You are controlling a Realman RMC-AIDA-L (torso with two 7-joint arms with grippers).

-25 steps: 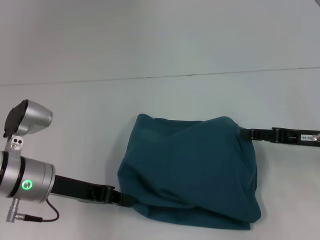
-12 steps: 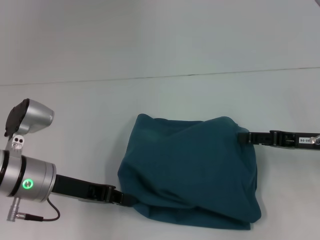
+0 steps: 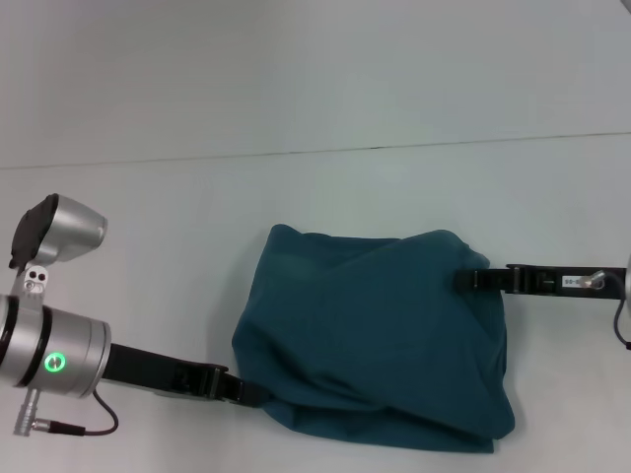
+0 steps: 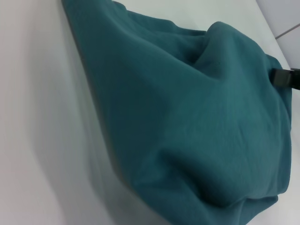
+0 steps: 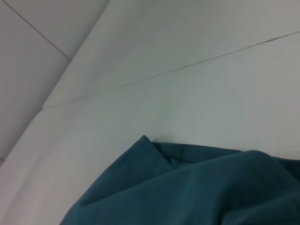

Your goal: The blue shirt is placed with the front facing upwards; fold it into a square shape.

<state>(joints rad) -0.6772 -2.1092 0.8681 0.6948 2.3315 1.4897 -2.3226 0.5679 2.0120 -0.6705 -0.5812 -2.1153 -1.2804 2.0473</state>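
The blue shirt (image 3: 380,335) lies on the white bench (image 3: 296,89) as a folded, roughly square bundle, plain teal side up, with no lettering showing. Its surface is rumpled: you see a diagonal crease running across the top layer and a soft hump near the far right corner. The near edge looks thick, with layers stacked.

Left gripper (image 3: 240,391): you find it low at the shirt's near left corner, the black fingers reaching to the fabric edge. Their tips are hidden by cloth, so you cannot tell whether they are apart or closed, or whether they grip anything. The silver wrist sits well to the left with a green light lit.

Right gripper (image 3: 473,280): it comes in level from the right, fingertips touching the shirt's right edge near the far corner. You cannot tell the finger spacing here either.

Left wrist view: the shirt (image 4: 187,117) fills most of the view, and the other arm's black fingers (image 4: 286,77) show at its far side.

Right wrist view: only a shirt corner (image 5: 187,187) on the bench.
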